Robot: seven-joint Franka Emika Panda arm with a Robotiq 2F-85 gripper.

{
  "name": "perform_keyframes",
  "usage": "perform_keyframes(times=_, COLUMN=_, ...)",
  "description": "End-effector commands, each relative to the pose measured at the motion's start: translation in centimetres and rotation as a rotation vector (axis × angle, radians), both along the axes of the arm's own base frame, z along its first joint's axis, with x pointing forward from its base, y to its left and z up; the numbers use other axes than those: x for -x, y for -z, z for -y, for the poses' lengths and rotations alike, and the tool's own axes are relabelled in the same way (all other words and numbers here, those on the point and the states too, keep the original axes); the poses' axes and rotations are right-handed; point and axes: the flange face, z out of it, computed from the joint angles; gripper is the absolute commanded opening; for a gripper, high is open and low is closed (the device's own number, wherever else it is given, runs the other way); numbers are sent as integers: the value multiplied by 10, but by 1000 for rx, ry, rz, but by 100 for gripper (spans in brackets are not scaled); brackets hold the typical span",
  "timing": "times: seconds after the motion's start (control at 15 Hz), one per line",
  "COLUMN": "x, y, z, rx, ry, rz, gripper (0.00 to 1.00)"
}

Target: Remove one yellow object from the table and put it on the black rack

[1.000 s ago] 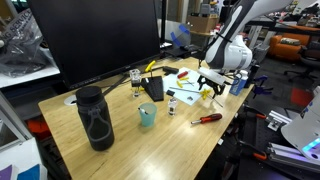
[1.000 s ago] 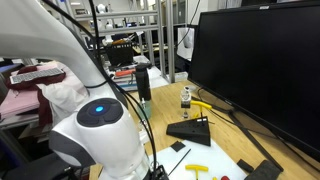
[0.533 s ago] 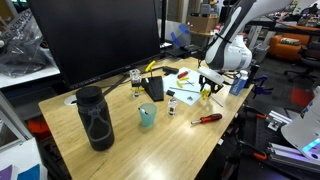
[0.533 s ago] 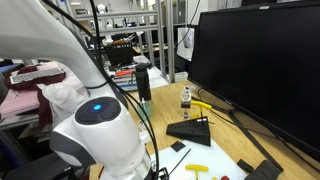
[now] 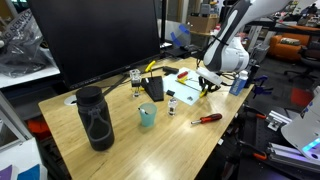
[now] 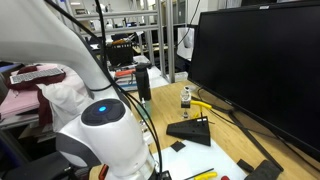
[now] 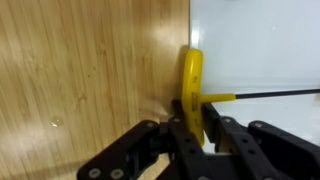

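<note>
Fingers (image 7: 178, 128) of my claw (image 7: 196, 115) were on both sides of the lower end of the yellow stick (image 7: 192, 75), not yet closed on it. In the wrist view it stood between them with its length running up the picture. A thin dark rod (image 7: 270, 95) stuck out sideways from its middle, over a white sheet (image 7: 260, 45). The stick sat right along the line where that sheet met the bare wood of the table (image 7: 80, 70). Whether it touched the surface or hung just clear of it, I could not tell.

In an exterior view my claw (image 5: 207, 84) pointed down over the white sheet near one end of the table, with a spot of yellow at its tip. The black rack (image 5: 152, 88) stood well apart from me, toward the middle of the table and near the big monitor (image 5: 95, 40). A teal cup (image 5: 147, 115) stood just beside the rack, with a tall dark bottle (image 5: 95, 118) farther along. A red-handled screwdriver (image 5: 207, 118) lay near the table edge, not far from my claw. Another yellow piece (image 5: 151, 67) lay near the rack, at the foot of the monitor.
</note>
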Motion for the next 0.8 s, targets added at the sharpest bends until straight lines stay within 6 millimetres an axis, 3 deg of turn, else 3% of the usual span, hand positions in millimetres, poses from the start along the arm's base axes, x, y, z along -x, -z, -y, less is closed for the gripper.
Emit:
perform_keyframes(times=0.0, x=-4, y=7, z=1, rx=9, ry=-14, rz=-8, gripper=32)
perform_keyframes(times=0.2, x=-6, y=4, z=0, rx=15, ry=-23, rz=0, gripper=41)
perform_keyframes(times=0.33, x=-6, y=2, z=-1, rx=19, ry=-32, rz=4, gripper=37)
perform_keyframes(times=0.4, x=-7, y=2, z=-1, rx=18, ry=-38, rz=5, gripper=29)
perform_keyframes(times=0.47, x=-7, y=1, z=-2, rx=15, ry=-43, rz=4, gripper=13)
perform_keyframes(times=0.67, x=-9, y=1, z=-4, rx=15, ry=-56, rz=4, gripper=1)
perform_keyframes(times=0.73, x=-9, y=0, z=-5, rx=15, ry=-60, rz=5, gripper=2)
